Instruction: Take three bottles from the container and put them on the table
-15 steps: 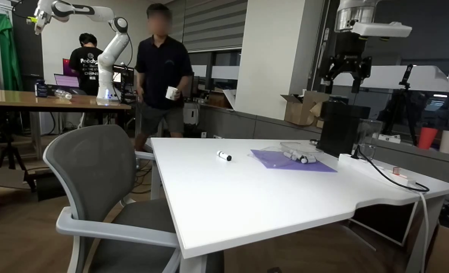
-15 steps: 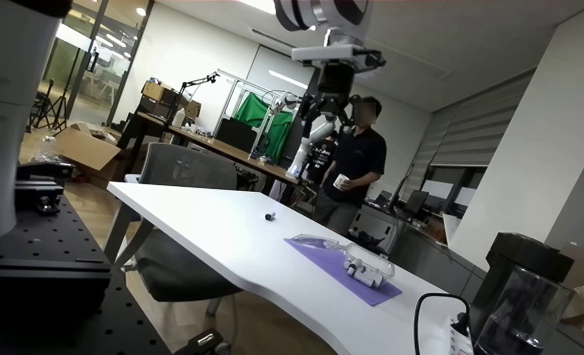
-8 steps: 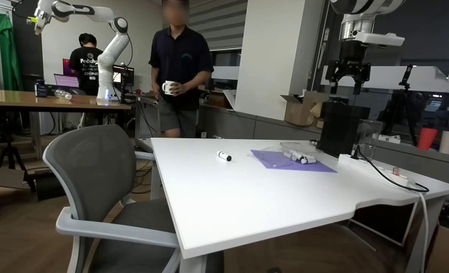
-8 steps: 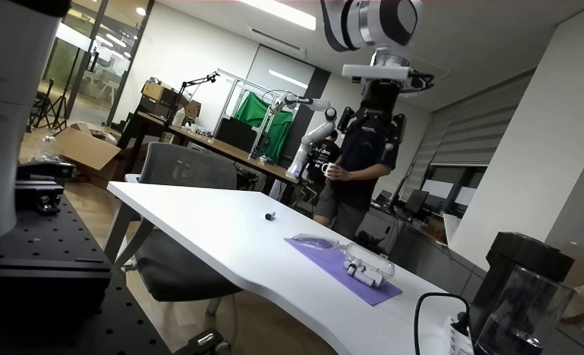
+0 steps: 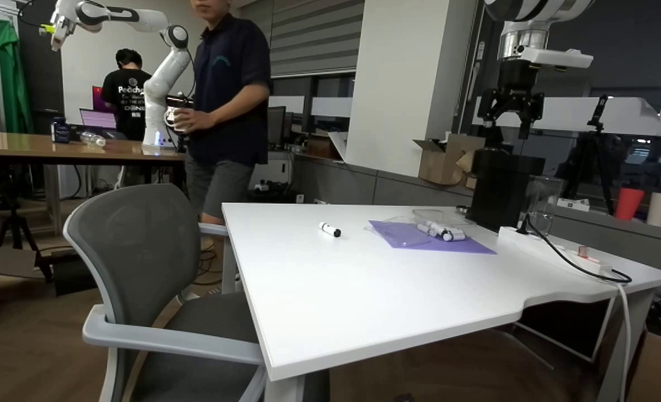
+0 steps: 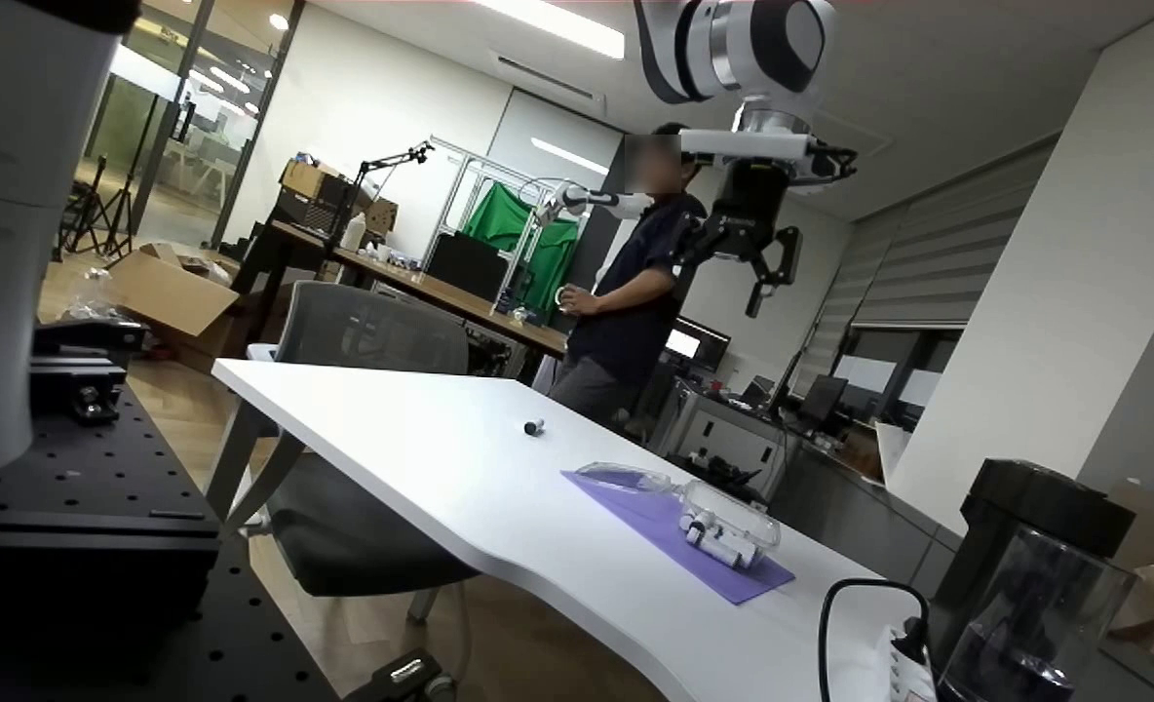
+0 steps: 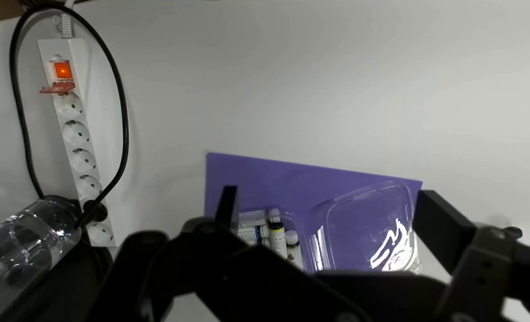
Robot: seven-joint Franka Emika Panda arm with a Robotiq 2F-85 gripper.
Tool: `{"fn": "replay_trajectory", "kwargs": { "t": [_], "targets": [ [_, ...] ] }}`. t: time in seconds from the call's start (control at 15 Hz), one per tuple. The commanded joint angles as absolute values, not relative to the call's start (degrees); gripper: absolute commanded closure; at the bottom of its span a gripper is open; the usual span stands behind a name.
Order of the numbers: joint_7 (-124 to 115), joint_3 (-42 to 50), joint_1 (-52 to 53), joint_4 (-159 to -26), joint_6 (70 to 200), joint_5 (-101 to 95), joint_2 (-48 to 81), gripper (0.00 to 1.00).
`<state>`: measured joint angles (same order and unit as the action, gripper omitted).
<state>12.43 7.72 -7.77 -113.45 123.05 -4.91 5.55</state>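
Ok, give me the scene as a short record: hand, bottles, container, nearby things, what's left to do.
Hand: open, holding nothing, raised above the table
Loose bottle: one, lying on its side on the table
Other bottles: several in the container; count unclear, partly hidden
Container: clear, at least partly on a purple sheet, lid open beside it
Nearby: power strip with black cable
Left to do: probably two more to take out

In an exterior view, the black T-shirt (image 5: 127, 104) read "Peache" below its neck edge and "DONE" lower down. In the wrist view, the bottles (image 7: 278, 240) bore illegible print.
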Motion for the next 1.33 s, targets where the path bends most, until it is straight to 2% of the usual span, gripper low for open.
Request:
{"fn": "replay_trajectory", "kwargs": {
  "t": [0.0,0.4,1.27],
  "targets": [
    [12.42,7.54,-7.94,-113.35,122.91,-4.9,5.55,0.0],
    [20.35,7.93,-11.76,-99.64,133.05,0.9,20.12,0.0],
    [21.41,1.68,-17.65,-62.3,130.62,2.45,56.1,0.0]
  ]
}}
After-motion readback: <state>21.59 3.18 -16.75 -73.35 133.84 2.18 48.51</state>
